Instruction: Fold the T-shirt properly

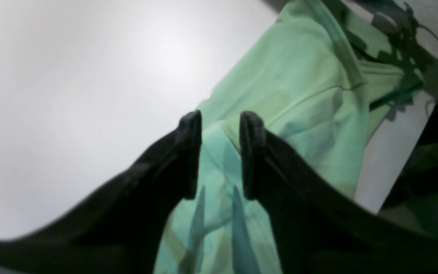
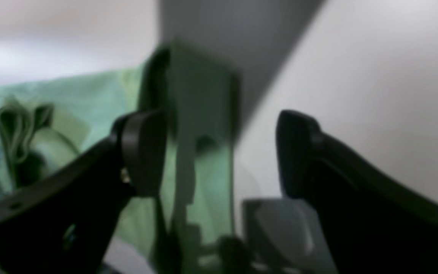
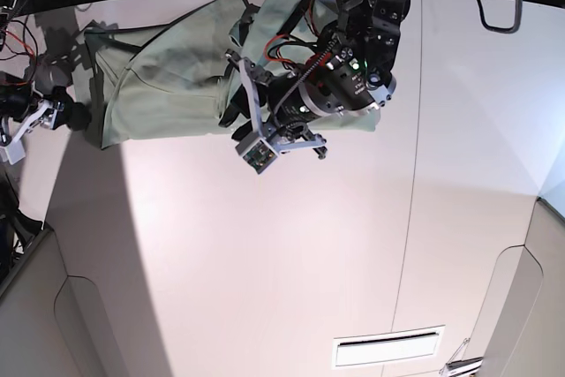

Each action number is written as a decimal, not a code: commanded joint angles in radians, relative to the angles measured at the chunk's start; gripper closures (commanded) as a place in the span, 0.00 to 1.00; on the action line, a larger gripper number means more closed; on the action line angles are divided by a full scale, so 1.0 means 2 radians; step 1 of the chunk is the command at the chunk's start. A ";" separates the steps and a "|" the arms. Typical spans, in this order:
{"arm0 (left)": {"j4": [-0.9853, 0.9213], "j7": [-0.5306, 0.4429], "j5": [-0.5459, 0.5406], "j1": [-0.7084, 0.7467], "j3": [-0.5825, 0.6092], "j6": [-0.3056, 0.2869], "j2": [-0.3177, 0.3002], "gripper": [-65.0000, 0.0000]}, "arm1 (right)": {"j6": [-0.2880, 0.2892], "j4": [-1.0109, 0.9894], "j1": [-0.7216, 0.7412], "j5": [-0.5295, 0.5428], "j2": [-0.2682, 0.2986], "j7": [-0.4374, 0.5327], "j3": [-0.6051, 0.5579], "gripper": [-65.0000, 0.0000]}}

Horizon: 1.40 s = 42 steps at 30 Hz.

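In the base view the T-shirt [image 3: 168,86] lies bunched on the bench [image 3: 291,262] toward 11 o'clock. The left pincer [image 3: 237,116] sits on its 6 o'clock edge; the right pincer [image 3: 78,116] is at its 9 o'clock edge.

You have the T-shirt [image 3: 168,86] lying rumpled at the far edge of the white table, toward the left in the base view, its pale sage-green cloth bunched into broad creases and shadowed folds rather than spread flat. In the left wrist view, the T-shirt [image 1: 299,87] shows a darker green trim band running along one raised edge, with a seam curving across the body. In the right wrist view, the T-shirt [image 2: 89,102] is blurred, with crumpled folds at left.
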 commanded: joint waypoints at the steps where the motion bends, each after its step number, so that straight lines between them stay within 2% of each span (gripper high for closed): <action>1: 0.010 -0.011 -0.005 -0.005 0.000 -0.002 0.004 0.69 | 0.002 -0.004 0.005 0.009 0.010 -0.013 0.000 0.32; 9: 0.010 -0.011 -0.005 -0.005 0.000 -0.002 0.004 0.69 | 0.002 -0.014 0.004 0.057 -0.017 -0.063 -0.008 0.32; 14: 0.010 -0.011 -0.001 -0.005 0.000 -0.002 0.004 0.69 | 0.002 -0.014 0.004 0.060 -0.024 -0.065 -0.032 0.32; 18: 0.013 -0.009 0.035 -0.005 0.000 -0.002 0.004 0.69 | 0.002 -0.014 0.004 0.059 -0.024 -0.066 -0.049 0.34; 20: 0.019 -0.005 0.051 -0.005 0.000 -0.002 0.004 0.69 | 0.002 -0.014 0.004 0.060 -0.024 -0.071 -0.052 0.47; 21: 0.024 -0.001 0.058 -0.005 0.000 -0.002 0.004 0.69 | 0.002 -0.014 0.004 0.060 -0.024 -0.074 -0.052 0.60; 23: 0.034 0.005 0.070 -0.005 0.000 -0.001 0.004 0.69 | 0.001 -0.014 0.004 0.060 -0.024 -0.079 -0.052 0.91; 24: 0.039 0.004 0.079 -0.004 0.000 0.006 0.003 0.69 | -0.001 -0.014 0.004 0.060 -0.024 -0.079 -0.052 1.00; 30: 0.060 0.006 0.139 0.003 0.000 0.060 -0.045 0.69 | 0.000 -0.010 0.006 0.059 -0.023 -0.080 -0.048 1.00; 35: 0.061 0.006 0.211 0.030 0.000 0.124 -0.095 0.70 | 0.000 0.015 0.006 0.059 -0.023 -0.080 -0.026 1.00; 38: 0.061 0.008 0.247 0.051 -0.007 0.170 -0.121 0.83 | 0.000 0.035 0.008 0.059 -0.021 -0.080 -0.001 1.00; 40: 0.061 0.008 0.267 0.068 -0.023 0.184 -0.129 0.94 | 0.000 0.050 0.008 0.059 -0.016 -0.080 0.015 1.00; 42: 0.061 0.008 0.272 0.084 -0.046 0.184 -0.129 1.00 | 0.000 0.063 0.008 0.060 -0.011 -0.079 0.030 1.00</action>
